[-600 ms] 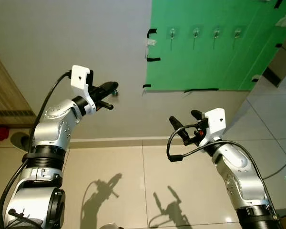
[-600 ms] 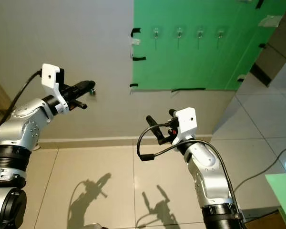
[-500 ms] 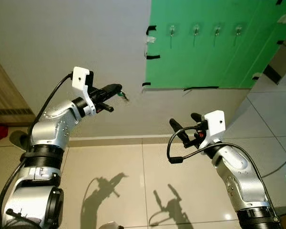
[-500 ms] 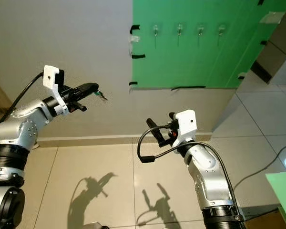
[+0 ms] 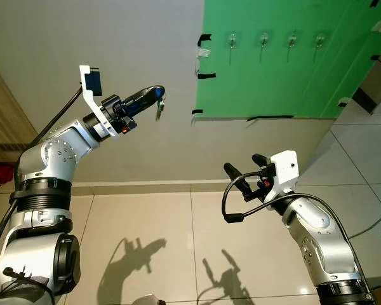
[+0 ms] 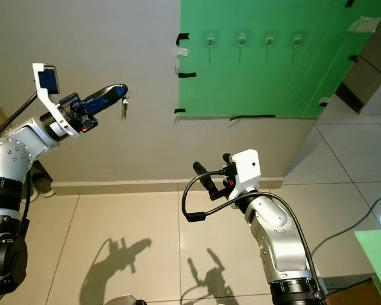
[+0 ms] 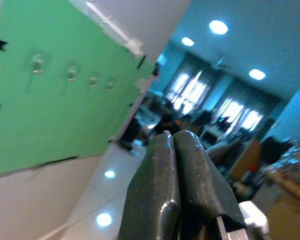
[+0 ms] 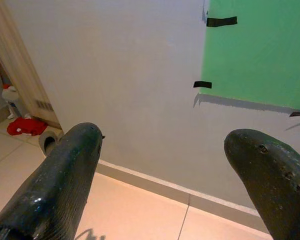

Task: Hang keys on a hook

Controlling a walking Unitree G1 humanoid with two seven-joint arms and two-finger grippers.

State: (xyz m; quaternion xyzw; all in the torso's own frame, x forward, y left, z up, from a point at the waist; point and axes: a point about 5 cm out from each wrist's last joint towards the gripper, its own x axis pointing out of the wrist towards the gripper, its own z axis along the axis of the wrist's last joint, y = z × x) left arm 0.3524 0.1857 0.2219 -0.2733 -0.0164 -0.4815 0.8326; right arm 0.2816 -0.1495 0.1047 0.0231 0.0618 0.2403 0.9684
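Up by the wall, left gripper (image 5: 157,94) is raised, jaws clamped on keys (image 5: 159,109) dangling below the tips, left of the green board (image 5: 286,70) with 4 hooks (image 5: 231,43). Right gripper (image 5: 244,166) sits lower, jaws apart, holding nothing.

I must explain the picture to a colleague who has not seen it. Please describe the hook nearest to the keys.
A green sheet is taped to the grey wall. Four clear hooks run along its top. The one meant is the end hook beside the black-taped edge, on the side of the left gripper holding the keys.
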